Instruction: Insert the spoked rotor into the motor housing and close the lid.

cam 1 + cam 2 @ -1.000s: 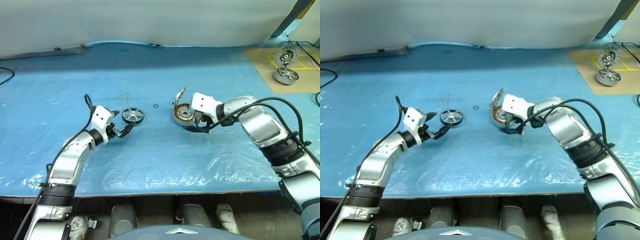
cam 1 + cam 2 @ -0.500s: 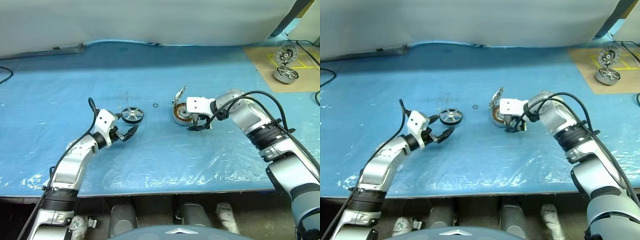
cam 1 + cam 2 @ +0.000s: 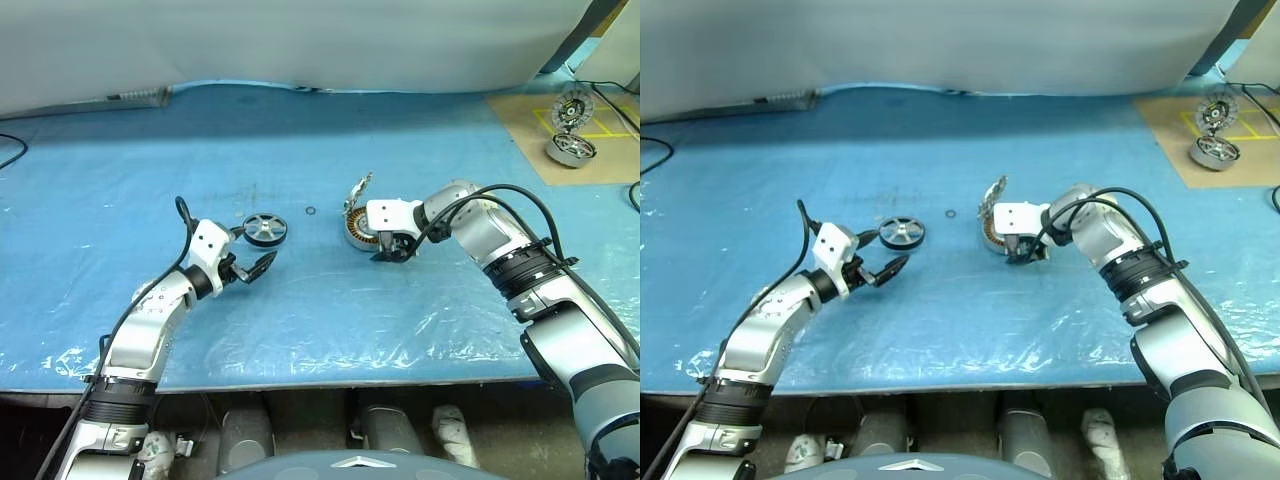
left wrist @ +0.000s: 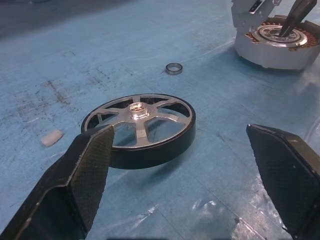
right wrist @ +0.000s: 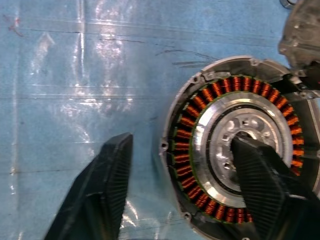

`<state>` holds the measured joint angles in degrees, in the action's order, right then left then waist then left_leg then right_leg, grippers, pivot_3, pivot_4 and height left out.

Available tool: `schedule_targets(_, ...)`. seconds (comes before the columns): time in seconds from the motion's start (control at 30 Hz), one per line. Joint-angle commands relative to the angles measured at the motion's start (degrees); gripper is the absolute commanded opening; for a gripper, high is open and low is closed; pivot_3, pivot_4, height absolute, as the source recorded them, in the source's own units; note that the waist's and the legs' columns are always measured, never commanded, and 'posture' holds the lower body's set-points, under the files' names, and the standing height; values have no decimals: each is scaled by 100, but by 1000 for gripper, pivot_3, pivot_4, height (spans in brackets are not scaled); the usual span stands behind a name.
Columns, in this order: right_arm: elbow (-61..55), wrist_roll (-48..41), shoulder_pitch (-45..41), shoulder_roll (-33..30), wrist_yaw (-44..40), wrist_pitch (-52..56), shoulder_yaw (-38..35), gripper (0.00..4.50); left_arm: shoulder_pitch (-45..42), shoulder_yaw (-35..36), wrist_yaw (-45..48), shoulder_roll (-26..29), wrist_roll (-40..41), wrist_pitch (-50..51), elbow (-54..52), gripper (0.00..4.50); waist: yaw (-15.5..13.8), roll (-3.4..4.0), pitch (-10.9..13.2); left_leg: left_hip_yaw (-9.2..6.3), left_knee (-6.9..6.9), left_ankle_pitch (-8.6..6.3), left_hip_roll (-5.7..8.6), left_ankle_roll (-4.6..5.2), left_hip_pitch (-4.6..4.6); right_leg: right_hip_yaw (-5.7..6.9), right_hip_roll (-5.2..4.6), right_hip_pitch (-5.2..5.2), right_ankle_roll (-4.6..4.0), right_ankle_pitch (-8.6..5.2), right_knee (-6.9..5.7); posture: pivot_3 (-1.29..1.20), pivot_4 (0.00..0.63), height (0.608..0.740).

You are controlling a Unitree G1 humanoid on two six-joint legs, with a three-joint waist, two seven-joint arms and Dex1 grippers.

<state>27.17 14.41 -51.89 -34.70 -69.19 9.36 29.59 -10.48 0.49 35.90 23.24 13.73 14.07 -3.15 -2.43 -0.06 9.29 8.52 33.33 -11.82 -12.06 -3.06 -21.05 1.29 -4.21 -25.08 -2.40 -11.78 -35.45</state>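
Observation:
The spoked rotor (image 3: 265,229) lies flat on the blue sheet, a dark-rimmed silver wheel with broad spokes (image 4: 142,123). My left gripper (image 3: 255,250) hovers just short of it, open, with one finger on each side. The motor housing (image 3: 360,229) sits to the right with its copper windings (image 5: 200,100) showing. Its lid (image 3: 358,189) stands up, tilted, at the far-left rim. My right gripper (image 3: 392,246) points down onto the housing, open. One finger (image 5: 260,175) is over the housing's centre. The other finger (image 5: 107,180) stands outside the rim, with a gap to it.
A tiny loose ring (image 3: 311,211) lies between rotor and housing. A shinier motor unit with its lid open stands on a brown board at the back right. A white backdrop bounds the table's far edge.
My right arm has swung its wrist round and come down a little over the housing, and its fingers now straddle the rim. The left gripper has shifted slightly and the rotor has stayed put.

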Motion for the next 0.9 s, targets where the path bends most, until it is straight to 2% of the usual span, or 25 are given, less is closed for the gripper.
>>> schedule_targets(0.03,261,84,-9,157,137,45,-85,1984,-35,23,-41,-26,1,-97,-149,4500,12,-14,-8,0,0,0,0,0,2,0,0,1,0,0,0,0,150,740)
schedule_targets(0.17,7,78,243,326,243,558,-170,1933,2,32,-64,-51,-11,-93,-177,4500,21,-23,-11,3,2,0,-3,-2,7,-2,0,15,-2,0,-10,0,150,740)
schedule_targets(0.43,-2127,73,1073,836,371,3088,-108,1930,36,24,-81,-83,-20,-106,-152,4500,22,-31,-16,4,-13,-8,-10,-29,53,-3,7,53,-9,-5,-9,0,150,740)
schedule_targets(0.57,-2823,-10,1190,1299,685,4377,-107,1930,22,4,-71,-104,-30,-105,-117,4500,28,-32,-16,5,-24,-7,-20,-33,64,-3,20,55,-14,-8,-5,0,150,740)
schedule_targets(0.73,-2736,-16,1101,1923,1483,5176,-264,1930,5,-9,-75,-126,-46,-103,-96,4500,29,-32,-16,5,-36,0,-26,-47,107,-8,27,72,-14,-10,-5,0,150,740)
schedule_targets(0.9,-2356,-22,1011,2111,2072,5306,-367,1930,25,-6,-81,-133,-47,-98,-110,4500,34,-32,-16,4,-41,4,-26,-55,127,-11,28,81,16,-28,-5,0,150,740)
